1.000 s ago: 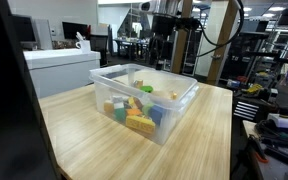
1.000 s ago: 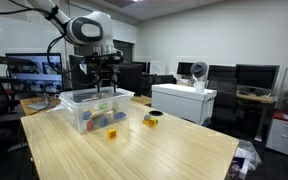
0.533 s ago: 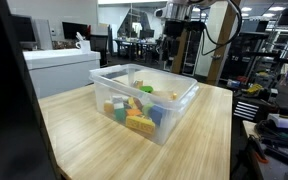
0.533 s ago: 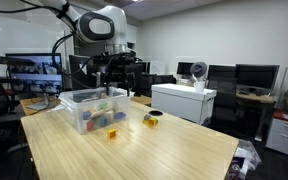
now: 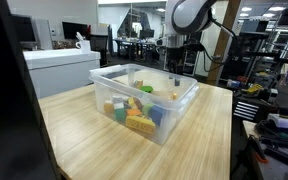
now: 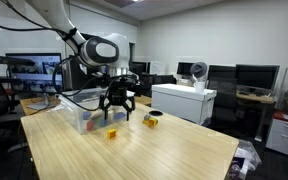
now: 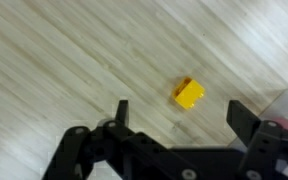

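- Reading the gripper as released: fingers spread wide, nothing between them, hovering above the table.
- Placing the yellow block flat on the wood, within the span of the open fingers, closer to one finger.
- In an exterior view, finding the yellow block on the table just beside the clear bin, outside it, below the gripper.
- Judging progress: approach roughly lined up; block not touched, not gripped, not lifted.
- Noting more coloured blocks piled inside the bin.
- Flagging the bin wall near the gripper: probably tight clearance on that side.
- Noting a small round yellow-and-dark item on the table near the block, apart from it, not obstructing.
- Noting a white box beyond the table, well apart.
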Tool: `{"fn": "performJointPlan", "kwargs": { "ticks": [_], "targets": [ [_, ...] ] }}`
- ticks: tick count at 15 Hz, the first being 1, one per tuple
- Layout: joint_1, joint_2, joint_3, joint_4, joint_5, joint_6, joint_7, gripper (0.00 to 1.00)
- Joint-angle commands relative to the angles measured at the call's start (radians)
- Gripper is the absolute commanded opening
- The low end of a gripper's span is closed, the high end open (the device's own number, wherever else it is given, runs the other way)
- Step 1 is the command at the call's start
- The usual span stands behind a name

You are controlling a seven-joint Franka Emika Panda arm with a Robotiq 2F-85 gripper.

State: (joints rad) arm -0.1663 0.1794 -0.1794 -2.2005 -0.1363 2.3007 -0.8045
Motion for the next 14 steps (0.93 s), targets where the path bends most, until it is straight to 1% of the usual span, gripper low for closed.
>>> {"fn": "performJointPlan", "kwargs": {
  "ticks": [1, 5, 8, 9, 10, 12, 14],
  "targets": [
    [0.002, 0.032, 0.013, -0.036, -0.09, 0.04, 0.075, 1.0],
    [0.005, 0.071, 0.029, -0.052, -0.143, 0.056, 0.109, 1.0],
    [0.007, 0.113, 0.038, -0.052, -0.173, 0.094, 0.144, 1.0],
    [0.01, 0.132, 0.041, -0.042, -0.178, 0.106, 0.166, 0.87],
    [0.013, 0.15, 0.044, -0.039, -0.186, 0.131, 0.191, 0.71],
    [0.016, 0.162, 0.053, -0.031, -0.178, 0.151, 0.211, 0.56],
    [0.017, 0.147, 0.054, -0.03, -0.182, 0.152, 0.227, 0.41]
  ]
}}
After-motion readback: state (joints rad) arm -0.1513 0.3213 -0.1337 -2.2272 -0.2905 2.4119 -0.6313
